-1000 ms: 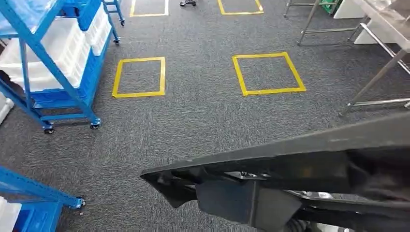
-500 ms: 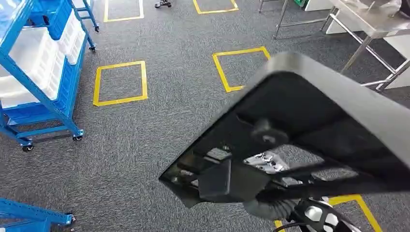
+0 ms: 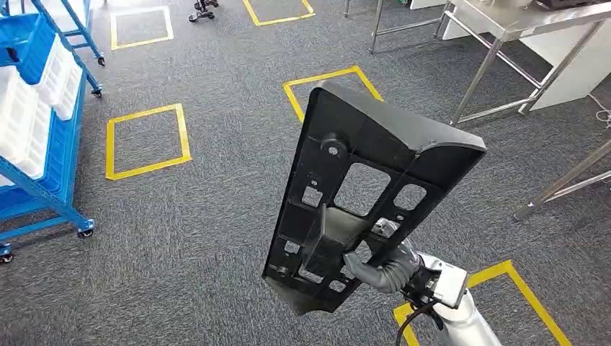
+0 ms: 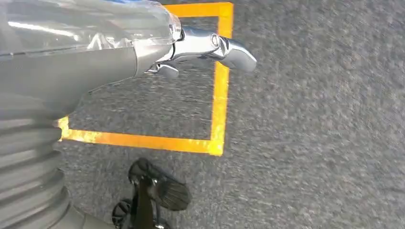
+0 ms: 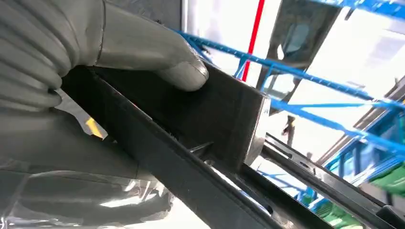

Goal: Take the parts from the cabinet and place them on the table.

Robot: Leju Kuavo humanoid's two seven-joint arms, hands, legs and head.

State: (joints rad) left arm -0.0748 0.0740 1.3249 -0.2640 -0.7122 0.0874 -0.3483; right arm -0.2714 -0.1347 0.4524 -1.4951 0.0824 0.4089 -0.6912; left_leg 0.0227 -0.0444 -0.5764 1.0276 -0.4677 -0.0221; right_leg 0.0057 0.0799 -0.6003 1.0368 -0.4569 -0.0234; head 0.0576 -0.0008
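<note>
**Right hand carries black panel part above the carpet**

The right hand (image 3: 382, 268) grips a long black plastic panel part (image 3: 360, 194) at its lower end, thumb (image 5: 157, 57) pressed on a raised rib, the other fingers hidden behind the part. The part stands tilted, ribbed underside with cut-outs facing the head camera, high over grey carpet (image 3: 202, 216) marked with yellow tape squares (image 3: 148, 140). A steel table (image 3: 504, 21) stands ahead to the right, well apart from the part. A blue wheeled cabinet (image 3: 36, 144) with white bins stands at left. The left hand (image 4: 143, 52) hangs over the carpet, fingers curled in, holding nothing.
</note>
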